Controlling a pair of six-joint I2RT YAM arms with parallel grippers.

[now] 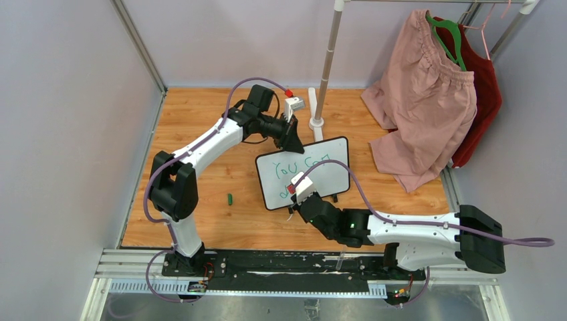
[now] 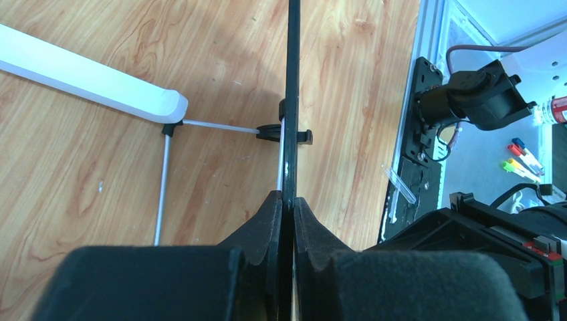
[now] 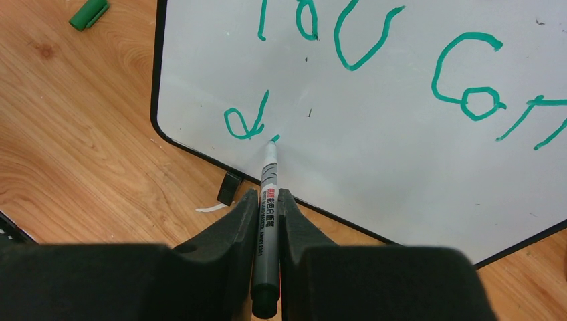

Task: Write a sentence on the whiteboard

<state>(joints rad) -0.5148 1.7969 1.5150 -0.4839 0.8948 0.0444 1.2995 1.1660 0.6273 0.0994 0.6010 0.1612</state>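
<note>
Right wrist view: my right tool is clamped narrow on a marker. Its green tip rests against the whiteboard, just right of a "d" on the lower line. The sentence reads "You Can" on the upper line. From the top camera, the board stands in the middle of the tabletop with its written face toward the near side. A green cap lies well to its left. At the middle of the board's far edge my left tool is pinched tight on the frame, which that wrist sees edge-on. Farther back stands a white pole. At far right, pink and red clothes hang on hangers.
</note>
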